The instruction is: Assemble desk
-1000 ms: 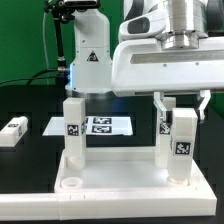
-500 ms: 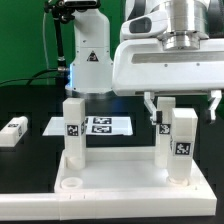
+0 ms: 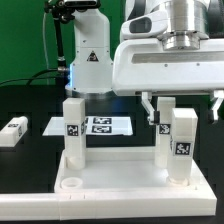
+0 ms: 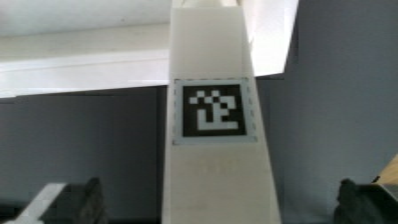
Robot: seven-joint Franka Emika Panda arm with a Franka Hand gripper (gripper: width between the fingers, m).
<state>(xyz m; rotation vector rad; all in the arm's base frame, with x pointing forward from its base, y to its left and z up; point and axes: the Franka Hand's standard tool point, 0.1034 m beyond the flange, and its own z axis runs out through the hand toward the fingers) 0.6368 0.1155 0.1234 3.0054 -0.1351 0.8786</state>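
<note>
Wide open, the gripper (image 3: 182, 112) straddles the exterior view's right near leg (image 3: 181, 145), likely light, stiff and slick, best pinched across its flat sides.

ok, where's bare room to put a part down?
Free: black table between the loose leg and desk panel; panel's middle, between its standing legs. Crowded: exterior view's right, open tool straddling a leg; marker board behind.
</note>
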